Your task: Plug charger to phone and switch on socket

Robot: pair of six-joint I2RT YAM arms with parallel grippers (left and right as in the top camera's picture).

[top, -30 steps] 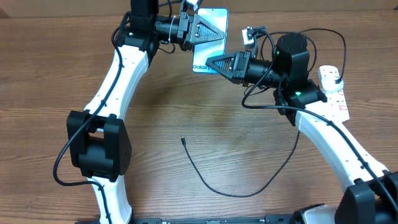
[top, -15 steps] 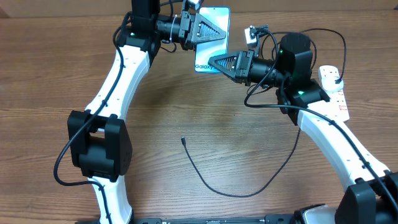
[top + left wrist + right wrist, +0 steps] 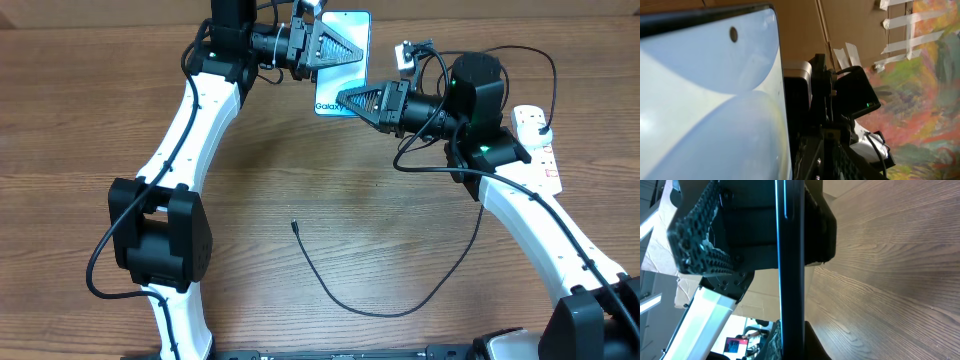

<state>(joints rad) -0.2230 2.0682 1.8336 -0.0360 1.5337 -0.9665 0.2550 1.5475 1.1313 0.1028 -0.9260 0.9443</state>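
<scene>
The phone (image 3: 350, 24), with a light blue screen, is held up flat at the back of the table between both grippers. My right gripper (image 3: 345, 98) is shut on its lower end by the "Galaxy" lettering. In the right wrist view the phone (image 3: 790, 270) shows as a dark vertical edge pinched in my right gripper (image 3: 790, 342). My left gripper (image 3: 345, 50) sits at the phone's upper part. The screen (image 3: 710, 100) fills the left half of the left wrist view, and how the left jaws stand is unclear. The charger (image 3: 350, 300) lies loose on the wood, its connector tip (image 3: 295, 226) free. The socket (image 3: 540, 150) lies at the right.
The black charger cable curves across the front middle of the table and runs up under the right arm (image 3: 530, 220). The left arm (image 3: 190, 130) reaches along the left side. A white plug (image 3: 538, 121) sits on the socket's far end.
The phone and my right gripper have shifted slightly to the right. The left gripper stays at the phone's top. The cable has not moved.
</scene>
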